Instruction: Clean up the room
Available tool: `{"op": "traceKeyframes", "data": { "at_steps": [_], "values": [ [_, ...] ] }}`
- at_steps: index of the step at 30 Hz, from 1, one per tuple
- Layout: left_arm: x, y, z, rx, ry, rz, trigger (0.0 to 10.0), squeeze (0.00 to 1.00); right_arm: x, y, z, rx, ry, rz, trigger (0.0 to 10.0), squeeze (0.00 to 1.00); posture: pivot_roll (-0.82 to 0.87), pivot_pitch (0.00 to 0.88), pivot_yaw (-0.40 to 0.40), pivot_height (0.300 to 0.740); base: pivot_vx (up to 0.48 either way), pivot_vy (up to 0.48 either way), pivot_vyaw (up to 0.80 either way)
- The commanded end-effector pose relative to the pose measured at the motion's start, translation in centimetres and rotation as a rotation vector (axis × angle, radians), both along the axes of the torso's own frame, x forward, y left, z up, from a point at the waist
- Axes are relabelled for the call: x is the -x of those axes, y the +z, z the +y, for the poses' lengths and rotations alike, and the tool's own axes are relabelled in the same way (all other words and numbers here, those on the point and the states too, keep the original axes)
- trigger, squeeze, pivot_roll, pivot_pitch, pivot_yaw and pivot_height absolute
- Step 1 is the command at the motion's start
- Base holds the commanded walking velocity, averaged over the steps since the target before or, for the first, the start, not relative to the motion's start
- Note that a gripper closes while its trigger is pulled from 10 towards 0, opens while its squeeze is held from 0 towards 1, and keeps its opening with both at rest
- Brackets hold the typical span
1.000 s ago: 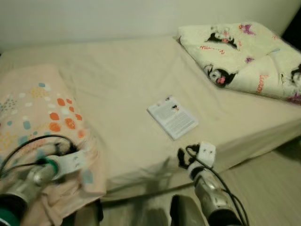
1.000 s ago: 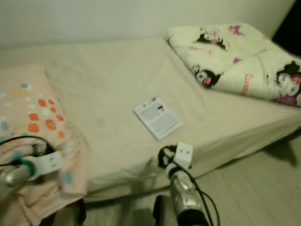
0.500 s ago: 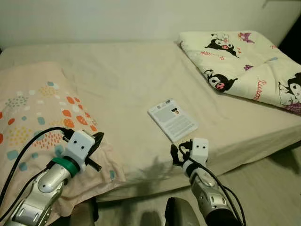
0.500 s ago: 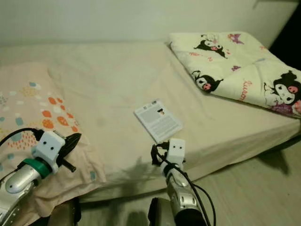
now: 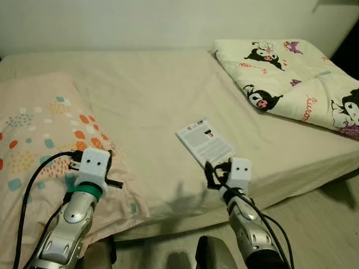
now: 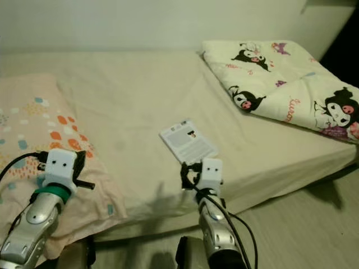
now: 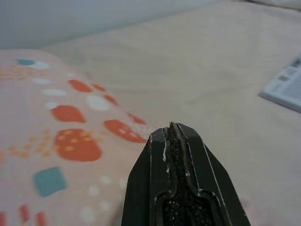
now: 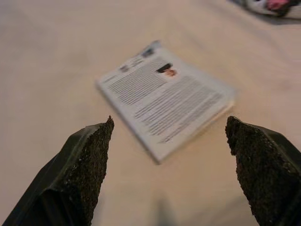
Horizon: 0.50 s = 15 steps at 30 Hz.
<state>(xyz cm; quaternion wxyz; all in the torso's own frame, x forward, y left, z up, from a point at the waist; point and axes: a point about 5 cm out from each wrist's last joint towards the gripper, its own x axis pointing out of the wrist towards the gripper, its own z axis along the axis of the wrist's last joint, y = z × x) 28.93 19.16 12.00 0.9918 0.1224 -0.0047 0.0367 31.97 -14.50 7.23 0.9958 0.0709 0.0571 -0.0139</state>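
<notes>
Right hand (image 8: 169,136) spread wide near one book (image 5: 205,140), left hand (image 7: 176,136) closed, one pillow (image 5: 39,129)

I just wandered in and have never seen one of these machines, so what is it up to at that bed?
The robot stands at the edge of a bed with both arms out. Its right gripper is open and aimed at a booklet lying flat on the sheet, close to it but not touching. Its left gripper is shut and empty, over a spotted pillow. A folded cartoon-print blanket lies at the bed's far right. Nothing has been picked up.
</notes>
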Motion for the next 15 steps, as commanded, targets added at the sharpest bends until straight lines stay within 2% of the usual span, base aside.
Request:
{"op": "traceKeyframes", "data": {
  "at_steps": [1, 9, 15],
  "values": [
    [0.2, -0.9, 0.0, -0.017, 0.017, 0.018, 10.0, 0.00, 0.3, -0.2, -0.8, -0.005, -0.041, 0.002, 10.0, 0.00, 0.12, 0.000, -0.096, 0.610, 0.000, 0.000, 0.00],
    [0.3, -1.8, -0.4, -0.072, 0.002, 0.068, 10.0, 0.00, 0.3, -0.3, -1.3, -0.001, -0.068, 0.010, 10.0, 0.00, 0.12, 0.000, -0.097, 0.635, 0.000, 0.000, 0.00],
    [-0.1, -2.2, -1.1, -0.100, -0.015, 0.085, 10.0, 0.00, 0.9, -0.9, -2.0, -0.010, -0.124, 0.021, 10.0, 0.00, 0.13, 0.000, -0.039, 0.660, 0.000, 0.000, 0.00]
  ]
}}
